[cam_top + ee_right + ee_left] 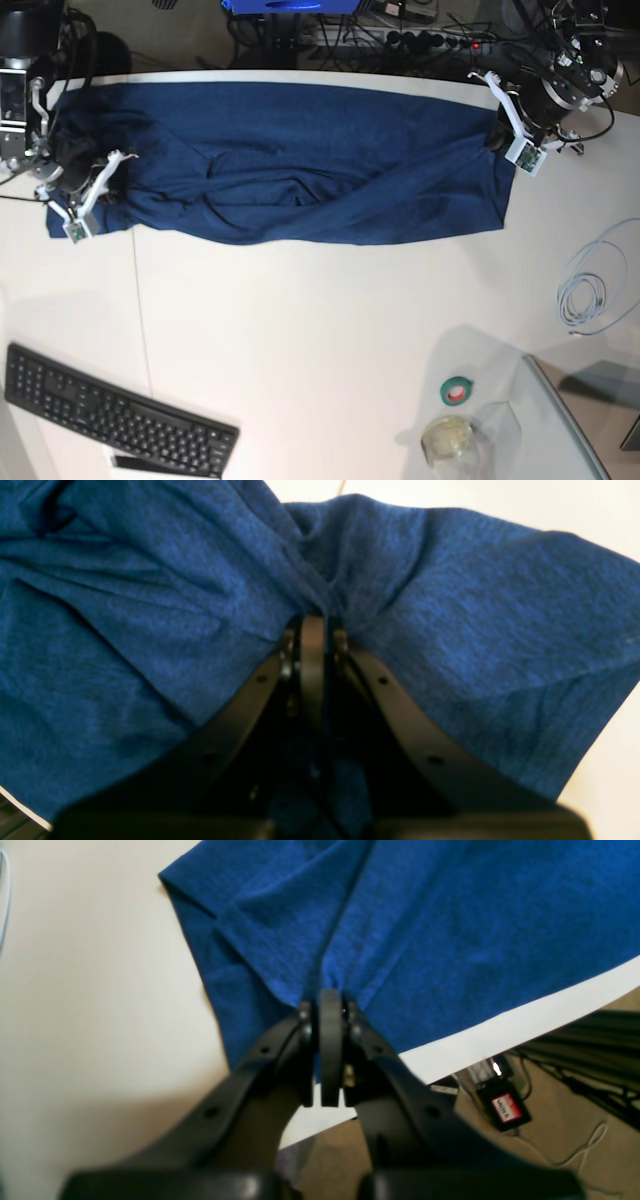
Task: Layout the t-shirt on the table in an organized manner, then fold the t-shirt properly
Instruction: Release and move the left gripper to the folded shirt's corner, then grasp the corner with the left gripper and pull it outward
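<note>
Because I want the cloth taut before any fold, I have both arms pinching opposite ends of the plain dark navy-blue soft fabric t-shirt [300, 165], which lies stretched as a long band along the far side of the large smooth white tabletop [320, 330].

My left gripper [330, 995] has its jaws pressed together on a bunch of fabric near the table's edge, and creases fan out from that pinch.

My right gripper [313, 620] is likewise clamped on gathered cloth, with ridges radiating from it.

From the base view the middle of the shirt carries diagonal wrinkles, so I judge the layout unfinished.

A black keyboard [115, 418], a coiled white cable [592, 290] and a green tape roll [457, 390] sit well apart from it, out of my way.
</note>
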`<state>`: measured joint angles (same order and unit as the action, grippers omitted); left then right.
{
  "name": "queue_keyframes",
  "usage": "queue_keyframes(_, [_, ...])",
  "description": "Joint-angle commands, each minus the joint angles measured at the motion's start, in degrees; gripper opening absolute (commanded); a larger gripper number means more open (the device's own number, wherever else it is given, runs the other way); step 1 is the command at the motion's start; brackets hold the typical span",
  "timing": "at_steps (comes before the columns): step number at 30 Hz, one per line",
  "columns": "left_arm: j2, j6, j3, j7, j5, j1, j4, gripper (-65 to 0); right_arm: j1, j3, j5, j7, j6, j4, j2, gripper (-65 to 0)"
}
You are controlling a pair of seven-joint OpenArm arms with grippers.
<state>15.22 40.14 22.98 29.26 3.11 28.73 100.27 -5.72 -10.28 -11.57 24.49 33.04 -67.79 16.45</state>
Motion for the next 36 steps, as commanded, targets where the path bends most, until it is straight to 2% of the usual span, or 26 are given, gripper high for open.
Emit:
queue_keyframes(1, [1.96, -0.14, 0.09, -1.08, 0.45, 0.15, 0.7, -65.0, 0.31, -0.31, 0.8, 0.7, -0.11, -0.3, 0.65, -64.1])
queue_keyframes(7, [3.02, -0.14, 0.62, -1.08, -0.08, -0.29, 0.35, -65.0, 0.22, -0.31, 0.8, 0.7, -0.11, -0.65, 0.65, -64.1])
queue_keyframes(11, [5.39, -0.14, 0.62, -1.34, 0.53, -0.64, -1.06, -65.0, 0.13, -0.31, 0.8, 0.7, -0.11, -0.47, 0.65, -64.1])
queue_keyframes(15, [7.24, -0.14, 0.62, -7.5, 0.62, -0.64, -3.87, -65.0, 0.13, -0.31, 0.8, 0.7, -0.11, -0.39, 0.65, -64.1])
queue_keyframes(22, [7.5, -0.14, 0.8, -8.55, 0.71, -3.28, -7.57, -65.0, 0.13, -0.31, 0.8, 0.7, -0.11, -0.39, 0.65, -64.1])
queue_keyframes(29, [8.73, -0.14, 3.7, -8.2, 9.24, -6.45, -11.26, -65.0, -0.57, -0.31, 0.8, 0.7, -0.11, -2.58, 0.65, -64.1])
queue_keyframes(36, [8.56, -0.14, 4.4, -8.2, 10.29, -6.88, -11.96, -65.0, -2.15, -0.31, 0.8, 1.05, -0.11, -6.89, 0.65, -64.2])
